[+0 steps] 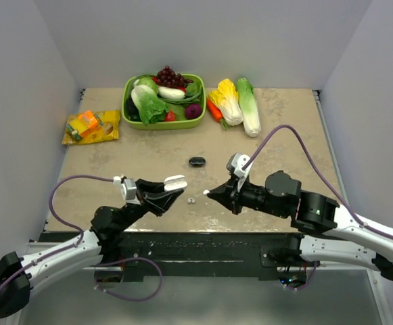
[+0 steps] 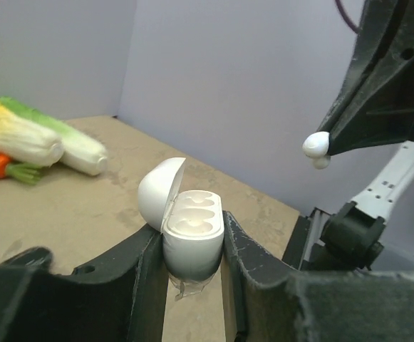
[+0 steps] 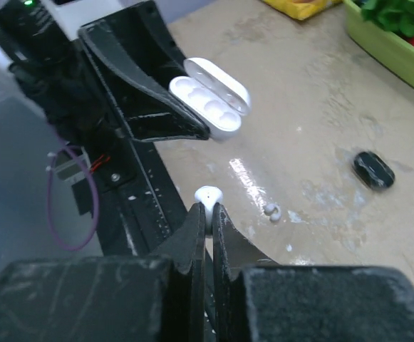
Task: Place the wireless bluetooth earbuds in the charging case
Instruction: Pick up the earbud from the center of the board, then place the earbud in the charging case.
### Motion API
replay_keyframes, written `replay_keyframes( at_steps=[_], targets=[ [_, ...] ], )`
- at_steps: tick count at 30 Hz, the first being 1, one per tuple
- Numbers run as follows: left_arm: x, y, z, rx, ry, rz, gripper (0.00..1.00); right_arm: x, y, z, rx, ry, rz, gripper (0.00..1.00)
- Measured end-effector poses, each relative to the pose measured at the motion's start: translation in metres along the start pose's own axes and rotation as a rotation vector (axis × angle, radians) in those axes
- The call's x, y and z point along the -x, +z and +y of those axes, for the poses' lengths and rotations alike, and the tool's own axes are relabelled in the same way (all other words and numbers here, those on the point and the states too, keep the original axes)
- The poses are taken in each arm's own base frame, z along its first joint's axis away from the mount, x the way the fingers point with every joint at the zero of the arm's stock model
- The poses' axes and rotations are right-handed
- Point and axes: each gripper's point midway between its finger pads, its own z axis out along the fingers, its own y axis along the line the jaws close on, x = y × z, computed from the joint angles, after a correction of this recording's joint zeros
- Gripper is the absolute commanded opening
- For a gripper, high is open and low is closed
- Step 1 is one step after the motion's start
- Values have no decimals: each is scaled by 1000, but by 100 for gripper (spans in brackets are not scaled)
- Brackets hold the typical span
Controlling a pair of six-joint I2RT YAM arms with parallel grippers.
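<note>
Nothing legible shows in any view; the yellow packet [image 1: 91,127] at the far left of the table [image 1: 277,135] bears coloured print (too small and blurred to read as words); the white charging case [image 2: 192,242] shows no lettering on its visible faces.

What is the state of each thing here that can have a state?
charging case, lid open, both wells empty
left gripper, jaws shut on the charging case
right gripper, jaws shut on a white earbud
other white earbud, loose on the table
black oval item, lying on the table, untouched
</note>
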Motion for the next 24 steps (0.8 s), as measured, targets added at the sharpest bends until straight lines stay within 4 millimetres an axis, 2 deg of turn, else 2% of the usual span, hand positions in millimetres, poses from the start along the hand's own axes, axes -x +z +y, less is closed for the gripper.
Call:
replay_keyframes(
  at_steps=[2, 4, 9, 12, 19, 24],
  targets=[
    [3, 3, -15, -86, 9, -14, 0, 6, -4, 12, 66, -35, -3, 0],
    [-2, 5, -27, -165, 13, 1, 0, 1, -7, 18, 110, -65, 22, 0],
    [-48, -1, -46, -310, -16, 171, 0, -19, -11, 26, 175, -108, 105, 0],
    [-62, 0, -53, -357, -33, 243, 0, -20, -16, 28, 194, -116, 107, 0],
    [-36, 21, -79, -477, -11, 206, 0, -18, -25, 31, 220, -127, 93, 0],
    [-38, 23, -89, -525, -12, 227, 0, -19, -24, 31, 220, -128, 97, 0]
  ],
)
